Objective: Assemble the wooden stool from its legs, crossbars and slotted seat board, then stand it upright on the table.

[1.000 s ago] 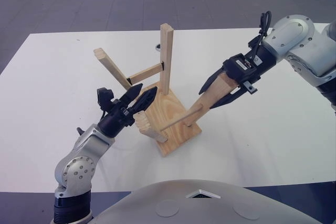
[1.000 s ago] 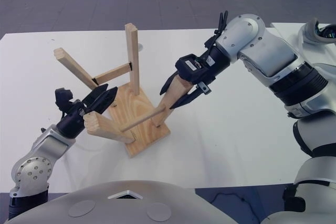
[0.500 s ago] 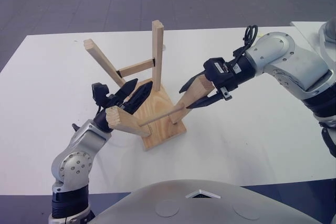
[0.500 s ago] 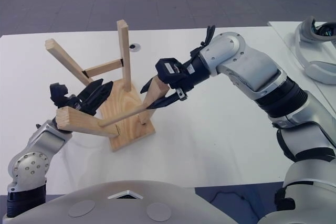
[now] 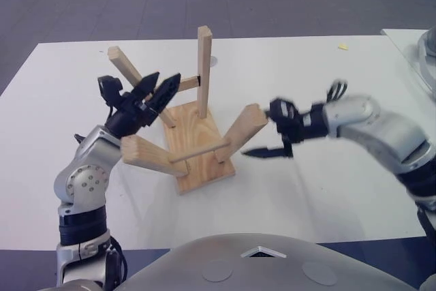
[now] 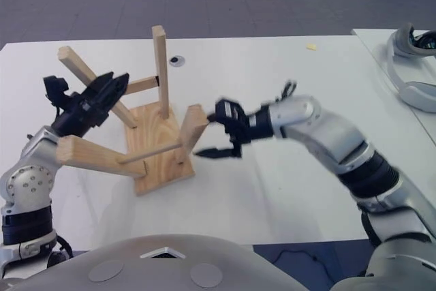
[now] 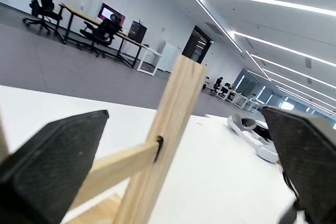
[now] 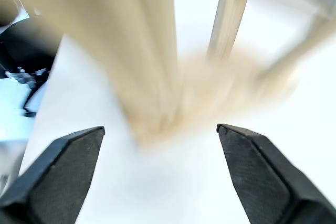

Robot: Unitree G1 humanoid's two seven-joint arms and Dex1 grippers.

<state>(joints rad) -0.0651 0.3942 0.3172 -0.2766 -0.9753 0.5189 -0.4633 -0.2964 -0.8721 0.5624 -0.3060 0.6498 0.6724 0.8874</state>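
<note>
Stool [image 5: 187,117] upside down near the middle of the table [image 5: 320,195], seat board [image 5: 201,172] flat on the white top and four legs [image 5: 203,66] splayed upward, tied by a flat crossbar [image 5: 189,82] on the far side and a round crossbar [image 5: 201,150] on the near side. Looks assembled, as far as can be judged; cannot tell whether every leg sits fully home in its slot. Leaves, then, the turning-over, the last step: standing it on its legs. Left gripper [image 5: 167,78] up among the far legs, fingers apart and clamped on nothing, tips just beside the far left leg [image 5: 129,73] and the flat crossbar. Right gripper [image 5: 259,134] just off the upper end of the leg on the robot's right [image 5: 238,131], fingers likewise spread, one above and one below, gripping nothing. Calls next for a firm hold from both sides, probably on two opposite legs or on the board's edges, then a lift high enough for the leg ends to swing under without catching the top, and a level set-down. Risks a leg or crossbar pulling out if taken by one leg alone. Good room on the white top to the right and toward the robot for the turn; less to the left, with the near left leg [image 5: 153,157] reaching out toward that side's arm. Far edge well behind the stool, a small yellow scrap [image 5: 343,47] near it; a headset [image 6: 415,66] well apart on a separate surface to the right.
</note>
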